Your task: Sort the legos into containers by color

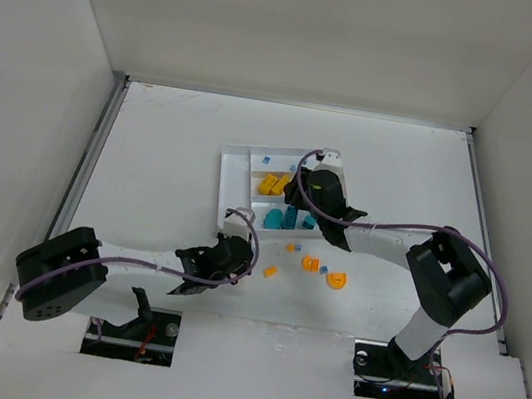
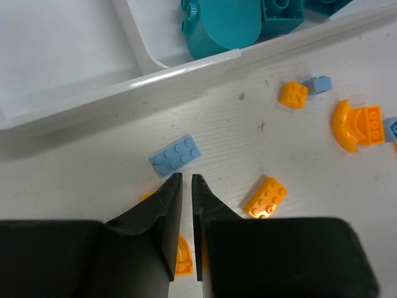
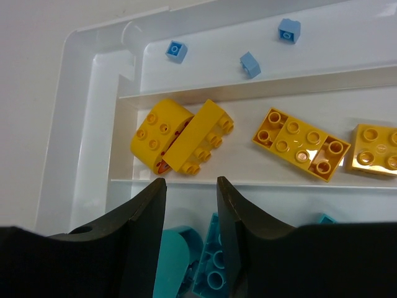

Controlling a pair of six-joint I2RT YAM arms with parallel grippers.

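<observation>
Sorting looks partway done. The white tray (image 3: 93,155) holds light blue pieces (image 3: 250,64) in one long section, yellow bricks (image 3: 298,144) in the next and teal ones (image 3: 214,273) in the third. The right gripper (image 3: 190,183) hovers over it, fingers apart and empty. The left gripper (image 2: 186,179), fingers nearly together on nothing, sits just behind a light blue plate (image 2: 175,155) on the table (image 2: 62,180). Orange bricks (image 2: 265,197) and a small blue bit (image 2: 321,84) lie loose nearby, unsorted.

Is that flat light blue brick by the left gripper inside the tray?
No, the light blue brick lies on the table outside the tray wall.
</observation>
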